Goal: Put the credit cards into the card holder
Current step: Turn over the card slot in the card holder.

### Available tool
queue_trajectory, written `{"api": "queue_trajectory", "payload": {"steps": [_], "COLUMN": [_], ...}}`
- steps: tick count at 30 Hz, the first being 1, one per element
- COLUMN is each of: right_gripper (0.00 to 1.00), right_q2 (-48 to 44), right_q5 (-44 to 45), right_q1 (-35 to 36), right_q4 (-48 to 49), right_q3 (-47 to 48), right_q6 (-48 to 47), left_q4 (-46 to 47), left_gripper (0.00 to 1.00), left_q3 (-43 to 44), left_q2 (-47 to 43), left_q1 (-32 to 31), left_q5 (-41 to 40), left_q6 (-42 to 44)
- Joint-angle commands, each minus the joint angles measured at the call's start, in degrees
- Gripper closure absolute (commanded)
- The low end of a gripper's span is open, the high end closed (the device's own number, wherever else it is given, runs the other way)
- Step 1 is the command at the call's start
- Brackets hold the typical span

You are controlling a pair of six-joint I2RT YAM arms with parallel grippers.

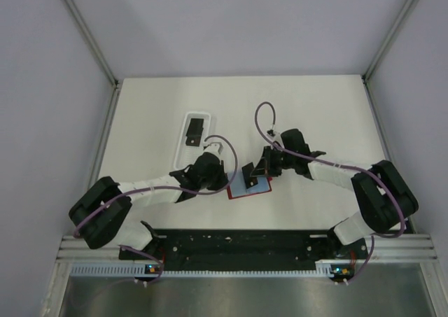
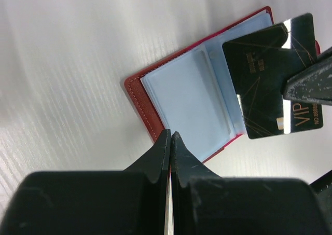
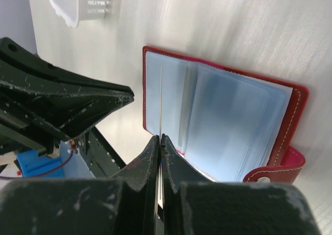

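We have the right gripper pinched tight on a glossy black credit card with gold VIP lettering. It holds the card by one end, tilted over one half of the open, stitched red card holder. The holder lies flat on the white table between the two arms, its pale blue plastic sleeves facing up. The left gripper has its fingers pressed together with nothing visible between them, its tips at the holder's red edge; whether they bear on it we cannot tell. A second black card lies in the white oblong plastic tray, well apart from the holder. We judge the step in hand to be feeding the held card into a sleeve. To do it well, we should square the card's free edge with the mouth of a sleeve and flatten the angle so the card runs along the plastic. We should then slide slowly so no corner catches or rides over the top. The holder looks light and may skid or fold, so the left gripper should pin it away from the chosen pocket. We should let go only once most of the card is seated.
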Motion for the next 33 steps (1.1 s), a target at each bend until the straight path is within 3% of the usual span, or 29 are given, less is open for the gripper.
{"api": "queue_trajectory", "payload": {"steps": [1, 33], "right_gripper": [1.0, 1.0], "right_q2": [1.05, 5.63], "right_q5": [-3.82, 1.97], "right_q1": [-0.28, -0.63], "right_q4": [-2.17, 2.13], "right_q3": [2.66, 1.08], "right_q6": [-3.3, -0.15], "left_q4": [1.5, 3.26], "left_gripper": [1.0, 1.0], "left_q3": [-0.77, -0.95], "left_q2": [0.48, 4.79], "left_q1": [0.25, 0.34], "left_q5": [-1.98, -0.49], "left_q6": [-1.01, -1.36]}}
